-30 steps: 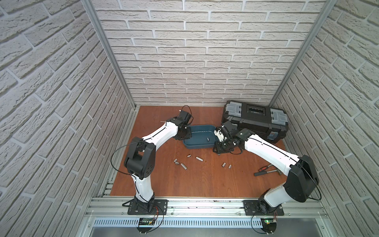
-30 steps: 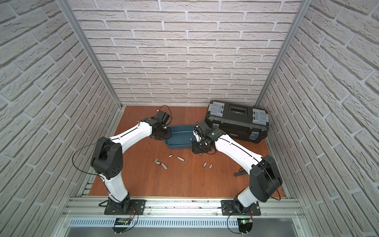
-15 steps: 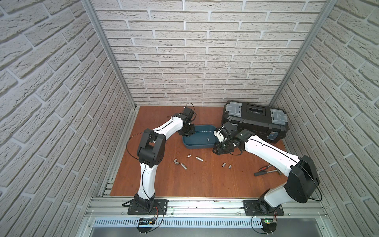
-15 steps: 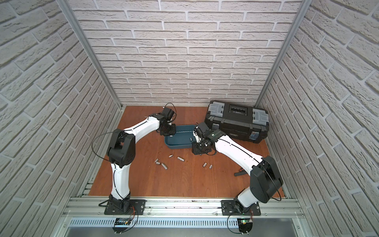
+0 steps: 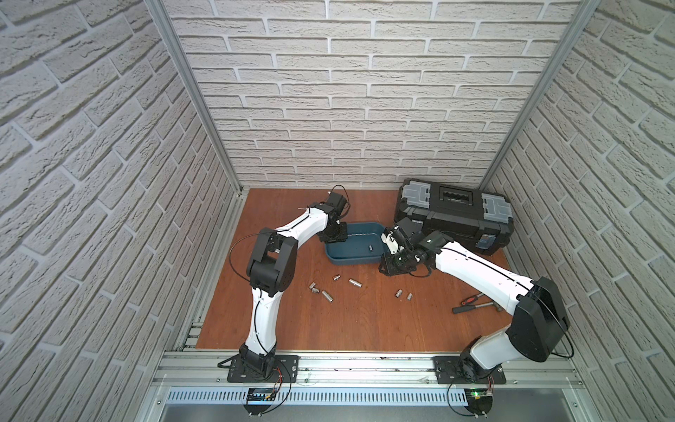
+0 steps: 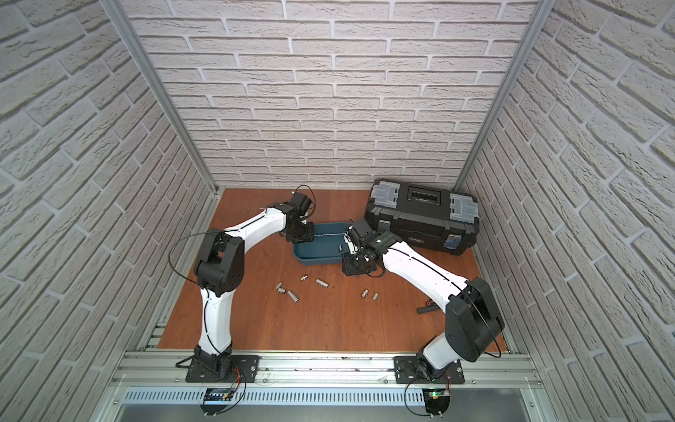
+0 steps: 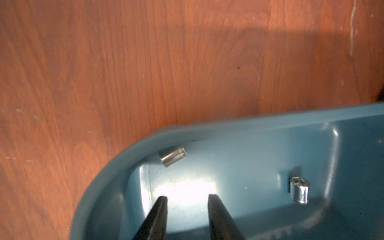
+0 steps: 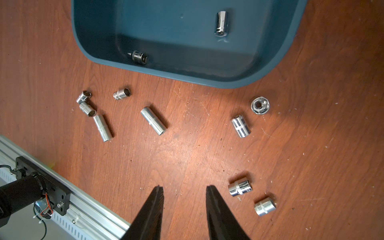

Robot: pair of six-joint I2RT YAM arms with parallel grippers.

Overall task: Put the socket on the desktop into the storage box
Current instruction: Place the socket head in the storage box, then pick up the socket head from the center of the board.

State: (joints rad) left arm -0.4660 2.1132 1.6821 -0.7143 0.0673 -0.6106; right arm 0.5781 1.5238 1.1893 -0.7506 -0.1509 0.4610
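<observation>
Sockets (image 8: 153,120) are everywhere, says Mia. Where do they all lie?

Nine lie on the desktop (image 8: 187,158) in the right wrist view, says Ben, near the storage box (image 8: 207,81). Three more are inside the box already.

What do they look like?

Little shiny silver tubes. Some are long, some are short and fat. Most lie on their sides. One stands on its end, and you can look down its hole.

Will they be hard to grab?

A bit, I think. They look like hard metal, so they should not bend or break. But they are smooth and round, so I guess they can slip or roll away. They are small, but I would say heavy for their size.

Where should a gripper hold one?

Around the middle of the round side, with one jaw on each side, so it cannot roll out.

What are the grippers doing?

The right gripper (image 8: 184,188) hangs over the desktop with its jaws apart and nothing between them. Two short sockets lie just beside it. The left gripper (image 7: 187,196) is over a corner of the box. Its jaws are apart too, and it holds nothing.
</observation>
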